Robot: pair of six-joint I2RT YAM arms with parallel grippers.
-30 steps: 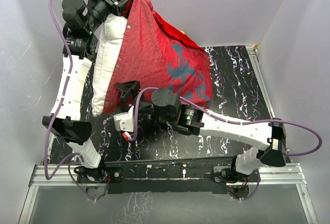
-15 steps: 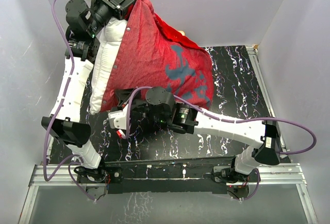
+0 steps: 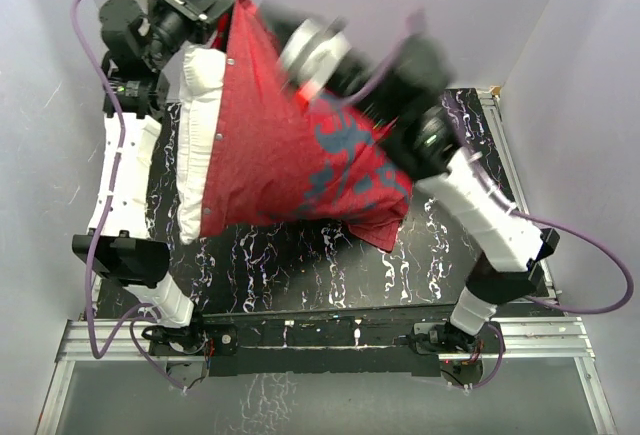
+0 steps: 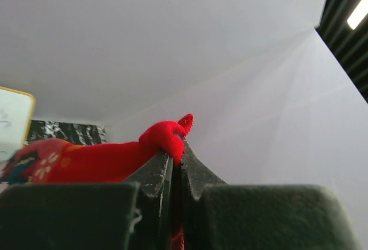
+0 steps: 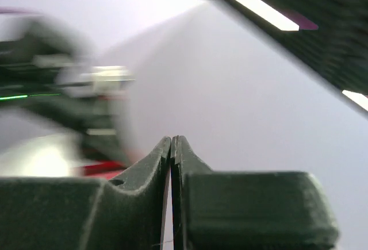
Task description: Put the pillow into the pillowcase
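We are gripping the top corner of the pillowcase [image 3: 280,145] in the left tool [image 4: 177,153], its jaws clenched on a knot of red cloth held high over the far left of the bench [image 3: 300,265]. The pillow [image 3: 195,145] is hanging straight below that tool, its long axis running from far to near along the case's left edge, with a white strip showing outside the cloth. The right tool [image 5: 172,138] is pressed tight with nothing visible between its jaws. Its arm is blurred, high across the case to the right of the pillow. We are judging the left arm nearer to the pillow.
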